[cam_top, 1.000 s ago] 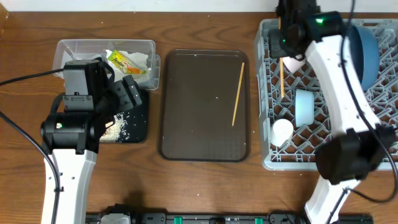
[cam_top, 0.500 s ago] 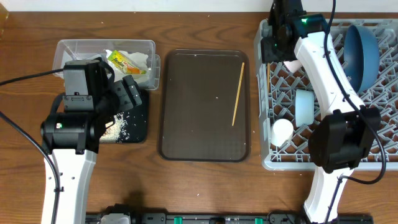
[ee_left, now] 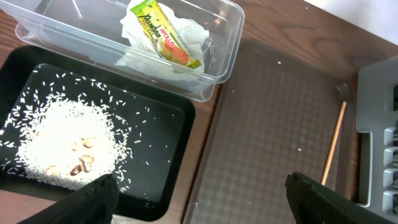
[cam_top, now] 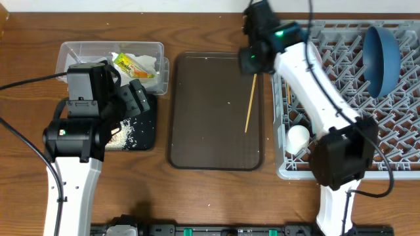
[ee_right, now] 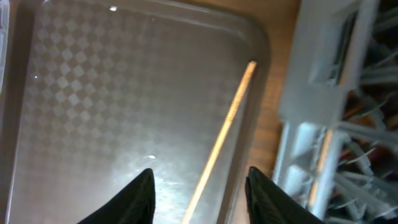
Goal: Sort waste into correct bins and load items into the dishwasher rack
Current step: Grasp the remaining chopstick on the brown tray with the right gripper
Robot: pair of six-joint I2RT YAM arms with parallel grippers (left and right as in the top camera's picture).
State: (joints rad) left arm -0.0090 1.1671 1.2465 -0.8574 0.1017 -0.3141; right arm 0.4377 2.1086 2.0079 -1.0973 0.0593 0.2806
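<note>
One wooden chopstick [cam_top: 250, 98] [ee_right: 224, 130] lies on the brown serving tray [cam_top: 210, 124]. My right gripper [cam_top: 252, 62] [ee_right: 199, 180] hovers open over its far end, with nothing between the fingers. A second chopstick [cam_top: 287, 98] [ee_right: 323, 168] lies in the grey dishwasher rack [cam_top: 282, 170], near a dark blue bowl [cam_top: 384, 56] and a white cup [cam_top: 297, 136]. My left gripper [cam_top: 134, 95] [ee_left: 200, 186] stands wide open and empty above the black tray [ee_left: 155, 155] of rice scraps [ee_left: 56, 143]. The clear tub [ee_left: 62, 25] holds a napkin [ee_left: 186, 31] and the yellow-green wrapper [ee_left: 161, 31].
My right arm stretches across the rack's left half and hides what lies under it. The rack's wall [ee_right: 311, 62] stands close to the right of the brown tray's edge. The clear tub and black tray sit one behind the other left of the brown tray.
My right gripper let go of a chopstick in the rack, opened, and swung left to above the brown tray's chopstick. The left arm has not moved.
</note>
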